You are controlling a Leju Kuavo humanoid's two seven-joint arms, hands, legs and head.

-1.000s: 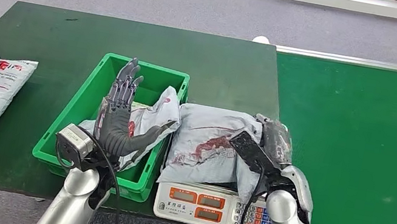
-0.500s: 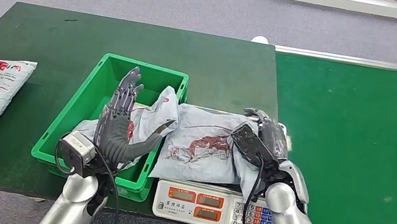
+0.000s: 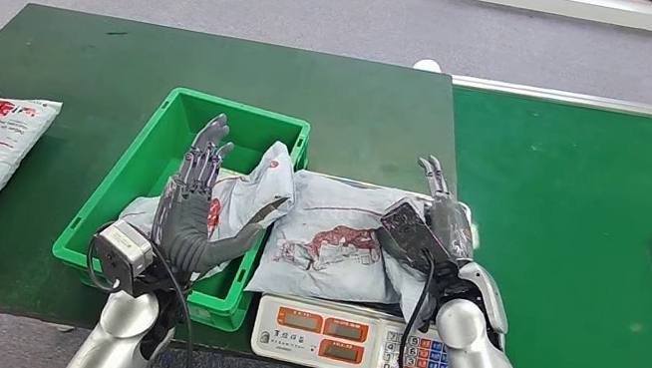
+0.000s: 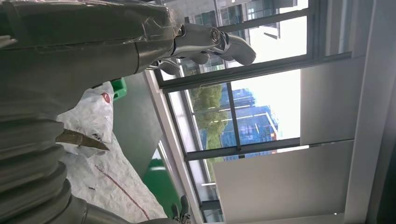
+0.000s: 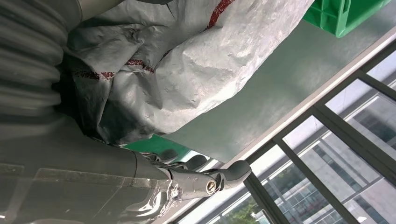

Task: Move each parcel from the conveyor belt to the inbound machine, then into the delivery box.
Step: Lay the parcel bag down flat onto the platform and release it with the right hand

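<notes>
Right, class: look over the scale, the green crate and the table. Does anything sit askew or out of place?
Yes. The grey parcel on the scale is crumpled and overhangs its left edge, reaching the green crate. A second parcel in the crate slumps over the crate's right wall instead of lying flat inside.

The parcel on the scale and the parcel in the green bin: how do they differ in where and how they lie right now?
The parcel on the scale lies fairly flat across the scale, its red print facing up; the parcel in the green bin is crumpled, one corner riding over the green bin rim. The right hand is at the scale parcel's edge, fingers extended; the left hand hovers open above the bin parcel. Both are grey poly mailers with red markings.
</notes>
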